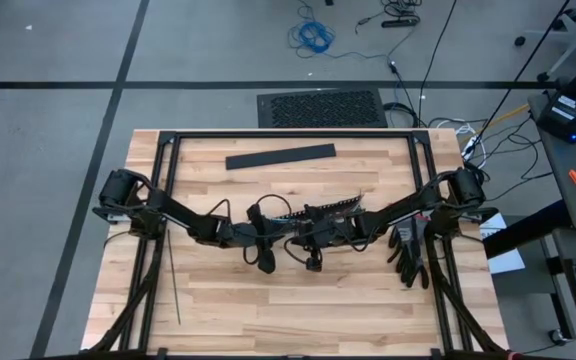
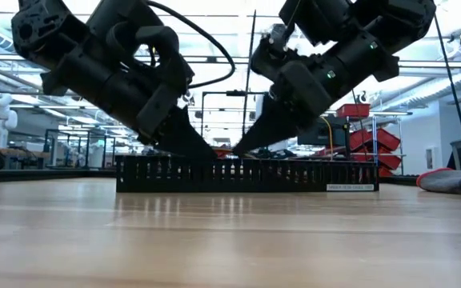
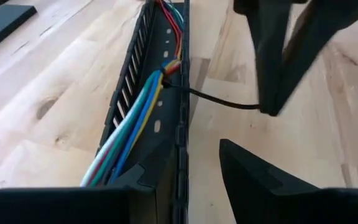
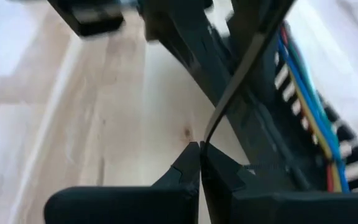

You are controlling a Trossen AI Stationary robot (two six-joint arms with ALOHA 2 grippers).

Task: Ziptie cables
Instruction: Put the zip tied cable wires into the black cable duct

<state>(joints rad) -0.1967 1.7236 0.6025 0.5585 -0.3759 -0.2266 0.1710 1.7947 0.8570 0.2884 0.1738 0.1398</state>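
At frame centre, the cables [image 3: 143, 111] lie cinched in the slotted duct [image 1: 330, 209] on the bench [image 1: 268, 290], the right hand [image 4: 200, 163] clenched on the ziptie [image 4: 230, 93] tail, the left hand [image 3: 263, 134] released; a careless tug could drag the duct.

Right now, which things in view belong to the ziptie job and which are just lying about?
Job: cables; ziptie looped around them; slotted duct holding them; spare zipties; right tool, shut on the ziptie's tail; left tool, open over the duct.
Lying about: flat black bar; black gloves.
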